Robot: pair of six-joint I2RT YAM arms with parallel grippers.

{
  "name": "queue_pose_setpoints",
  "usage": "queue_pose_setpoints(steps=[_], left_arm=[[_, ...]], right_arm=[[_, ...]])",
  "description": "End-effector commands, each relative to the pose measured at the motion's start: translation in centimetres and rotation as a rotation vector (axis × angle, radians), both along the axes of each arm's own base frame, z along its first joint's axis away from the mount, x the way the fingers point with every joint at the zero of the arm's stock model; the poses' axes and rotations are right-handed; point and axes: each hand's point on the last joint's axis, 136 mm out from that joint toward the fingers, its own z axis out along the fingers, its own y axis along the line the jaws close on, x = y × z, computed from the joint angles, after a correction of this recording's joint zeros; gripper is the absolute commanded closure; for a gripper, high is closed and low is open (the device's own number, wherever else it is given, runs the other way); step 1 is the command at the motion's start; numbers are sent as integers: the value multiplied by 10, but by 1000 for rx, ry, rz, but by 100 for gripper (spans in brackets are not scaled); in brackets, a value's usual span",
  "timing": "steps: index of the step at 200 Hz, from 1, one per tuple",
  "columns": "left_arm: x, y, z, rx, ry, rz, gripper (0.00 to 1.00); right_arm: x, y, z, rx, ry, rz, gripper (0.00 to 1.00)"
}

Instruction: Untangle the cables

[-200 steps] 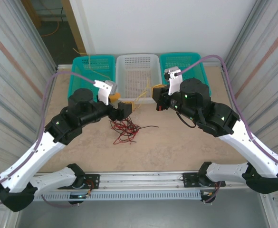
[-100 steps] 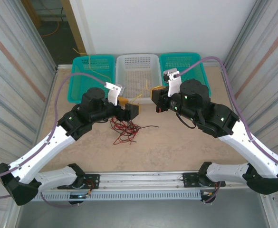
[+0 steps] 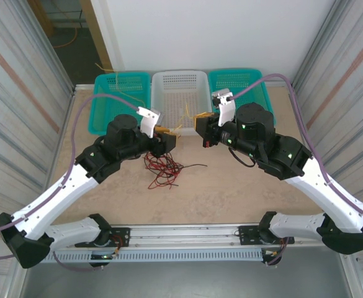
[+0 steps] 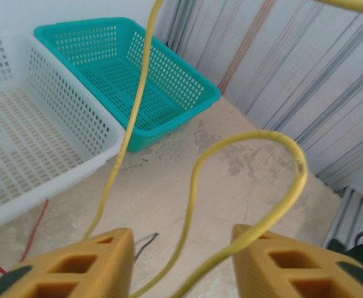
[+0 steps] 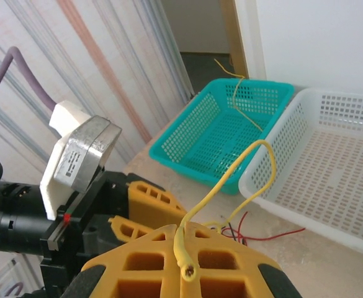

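Note:
My right gripper [image 5: 184,233] is shut on a yellow cable [image 5: 221,186], whose cut end sticks out toward the camera. From there the cable arcs up, then drops to my left gripper. In the top view this gripper [image 3: 198,122] hangs in front of the white basket. My left gripper [image 3: 170,139] faces it, a short way to the left. In the left wrist view, strands of the yellow cable [image 4: 193,180] run through the gap of the left gripper [image 4: 181,239], whose jaws stand apart. A tangle of red and black cables [image 3: 162,169] lies on the table below.
Three baskets line the back edge: a teal basket [image 3: 100,102] at left with a yellow wire in it, a white basket [image 3: 159,93] in the middle, and a teal basket [image 3: 259,84] at right. Corrugated walls close in both sides.
The left arm has swung right and forward toward the right gripper, and its jaws have narrowed around the yellow cable strands. The right gripper has stayed shut, nearly still.

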Motion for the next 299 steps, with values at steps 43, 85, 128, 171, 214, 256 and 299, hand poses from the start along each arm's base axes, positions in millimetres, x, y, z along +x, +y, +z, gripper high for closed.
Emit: queue_pose_setpoints(steps=[43,85,128,171,214,256,299], left_arm=[[7,23,21,42,-107,101,100],[18,90,-16,258,-28,357,100],[26,159,-70,189,277,578,100],[46,164,-51,72,286,614,100],[98,208,24,-173,182,786,100],[139,237,92,-278,13,898,100],[182,249,84,-278,-35,965,100]], right_arm=[[29,-64,1,35,18,-271,100],[38,-164,5,101,21,-619,100],[42,-181,3,169,60,-641,100],[61,-133,-12,153,169,-453,61],[67,-113,-26,126,224,-388,46],[61,-104,-34,117,253,-341,46],[58,-96,-48,106,280,-314,46]])
